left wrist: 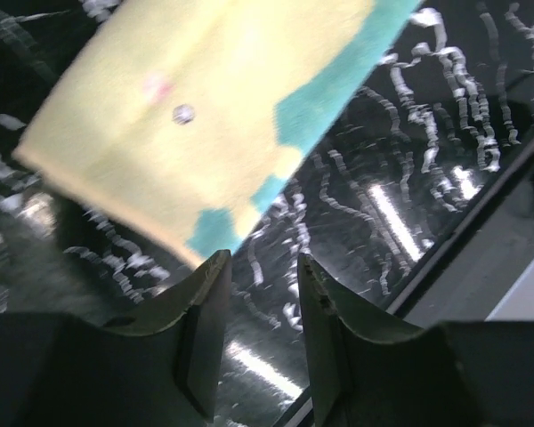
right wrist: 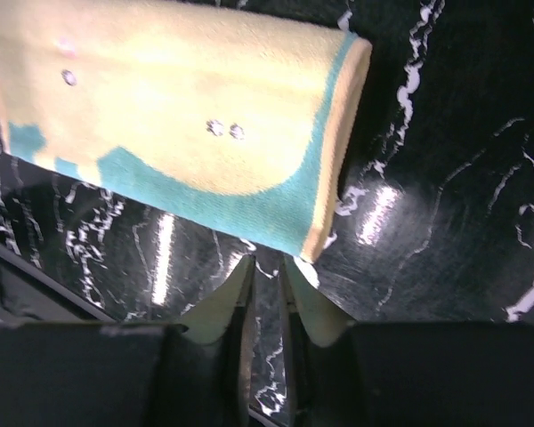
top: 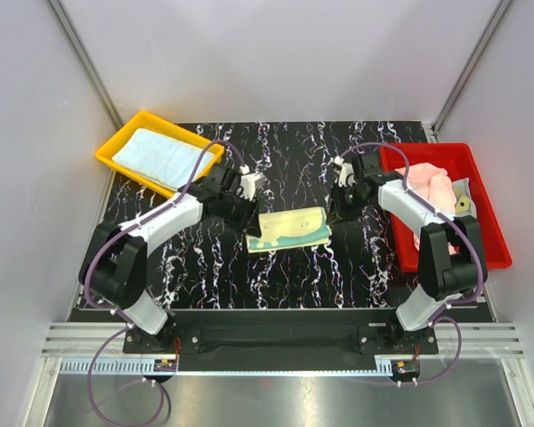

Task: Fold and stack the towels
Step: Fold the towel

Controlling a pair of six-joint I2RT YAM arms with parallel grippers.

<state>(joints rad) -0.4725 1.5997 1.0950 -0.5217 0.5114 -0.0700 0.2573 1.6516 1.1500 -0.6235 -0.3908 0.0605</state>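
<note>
We see left gripper (left wrist: 260,294) empty, jaws narrowly parted, just off yellow-teal folded towel (left wrist: 205,116) on black marbled table (left wrist: 409,213).
</note>
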